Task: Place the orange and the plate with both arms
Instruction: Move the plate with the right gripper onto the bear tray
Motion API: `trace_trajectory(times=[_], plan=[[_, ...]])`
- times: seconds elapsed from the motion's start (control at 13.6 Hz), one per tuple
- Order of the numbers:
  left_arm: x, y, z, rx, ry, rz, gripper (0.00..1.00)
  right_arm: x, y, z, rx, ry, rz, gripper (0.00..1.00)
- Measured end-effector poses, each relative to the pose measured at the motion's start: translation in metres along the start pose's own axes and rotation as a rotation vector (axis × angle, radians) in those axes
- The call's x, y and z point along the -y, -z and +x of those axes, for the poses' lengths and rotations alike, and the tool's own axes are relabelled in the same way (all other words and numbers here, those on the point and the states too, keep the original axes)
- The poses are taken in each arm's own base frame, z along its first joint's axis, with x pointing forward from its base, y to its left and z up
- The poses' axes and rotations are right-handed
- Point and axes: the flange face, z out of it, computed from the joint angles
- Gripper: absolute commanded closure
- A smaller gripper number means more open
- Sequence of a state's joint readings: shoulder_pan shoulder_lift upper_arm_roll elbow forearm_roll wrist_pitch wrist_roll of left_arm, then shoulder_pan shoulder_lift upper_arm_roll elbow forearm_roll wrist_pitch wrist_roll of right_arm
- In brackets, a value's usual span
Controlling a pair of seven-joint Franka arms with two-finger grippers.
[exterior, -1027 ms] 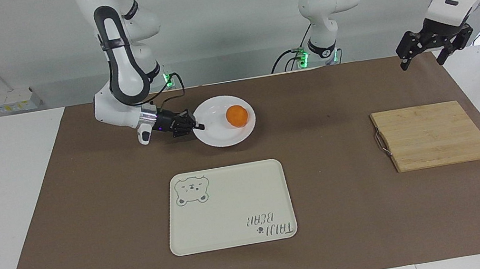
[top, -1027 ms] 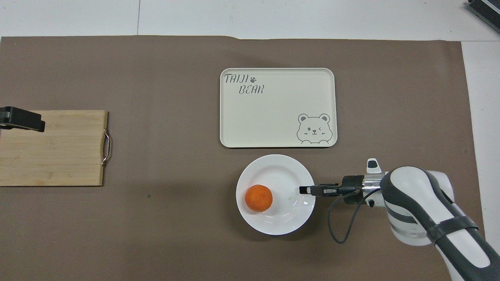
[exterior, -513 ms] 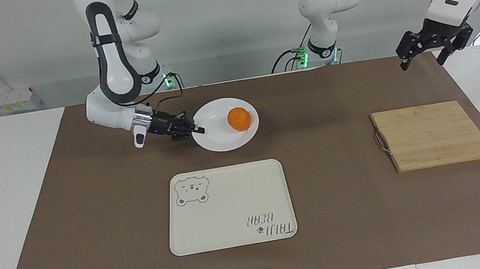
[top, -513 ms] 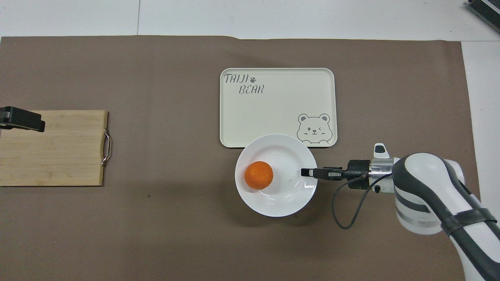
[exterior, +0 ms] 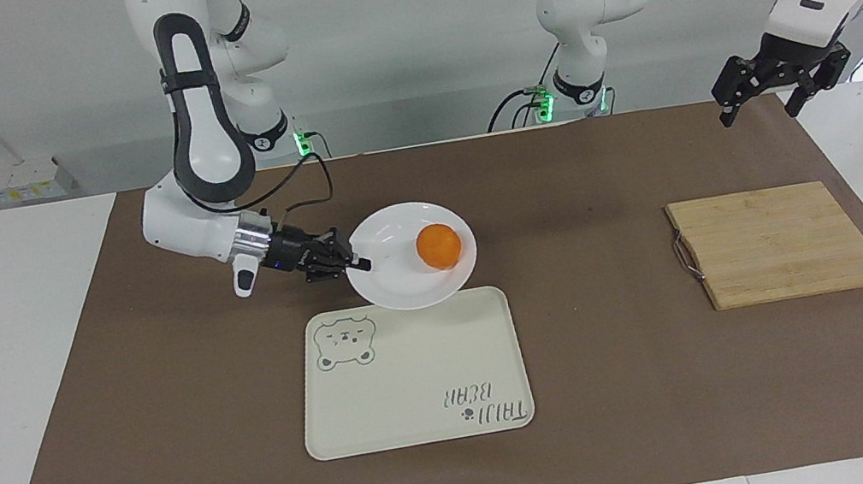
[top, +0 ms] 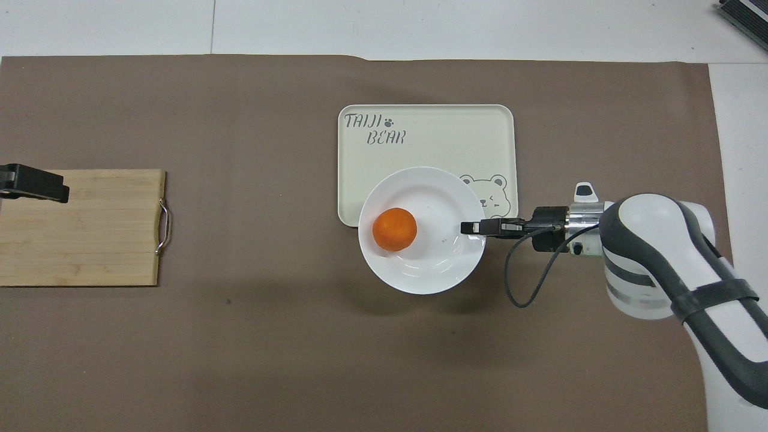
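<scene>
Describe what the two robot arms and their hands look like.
Both arms are glossy white with rounded jointed segments. The right arm carries a dark grey looped band along its forearm, a silver metal wrist ring and a loose black cable. Its hand, the right hand, is black. The left hand is black too, with splayed outer links. Green lights glow at both bases.

The cream tray [top: 420,129] carries the only words I can read here: "TAIJI BEAR" in grey outlined letters with a small paw print, printed in one corner. A winking bear face [top: 495,195] is drawn in the corner diagonally across from it, partly covered by the white plate [top: 432,270].
</scene>
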State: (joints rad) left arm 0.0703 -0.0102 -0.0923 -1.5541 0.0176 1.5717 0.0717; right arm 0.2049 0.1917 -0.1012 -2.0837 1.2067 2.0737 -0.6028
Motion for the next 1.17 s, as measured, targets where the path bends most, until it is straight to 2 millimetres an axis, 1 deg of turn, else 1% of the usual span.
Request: trace_trajectory(times=[0.15,0.29,0.51,0.73,0.81,0.95,1.17], plan=[[0.000,0.000,0.000,0.000,0.000,0.000,0.00,0.011,-0.001,0.026,-0.012,-0.004,-0.010,1.00],[0.000,0.000,0.000,0.000,0.000,0.000,0.00,0.010,-0.007,0.052,-0.023,0.000,-0.017,1.00],[0.000,0.000,0.000,0.000,0.000,0.000,0.00,-0.004,-0.024,0.087,-0.033,-0.046,-0.027,1.00],[0.000,0.000,0.000,0.000,0.000,0.000,0.00,-0.021,-0.035,0.115,-0.051,-0.057,-0.039,1.00],[0.000,0.000,0.000,0.000,0.000,0.000,0.00,-0.028,-0.039,0.121,-0.054,-0.060,-0.044,1.00],[0.000,0.000,0.000,0.000,0.000,0.000,0.00,-0.039,-0.047,0.125,-0.038,-0.054,-0.068,1.00],[0.000,0.000,0.000,0.000,0.000,0.000,0.00,-0.044,-0.050,0.125,-0.018,-0.036,-0.103,1.00]])
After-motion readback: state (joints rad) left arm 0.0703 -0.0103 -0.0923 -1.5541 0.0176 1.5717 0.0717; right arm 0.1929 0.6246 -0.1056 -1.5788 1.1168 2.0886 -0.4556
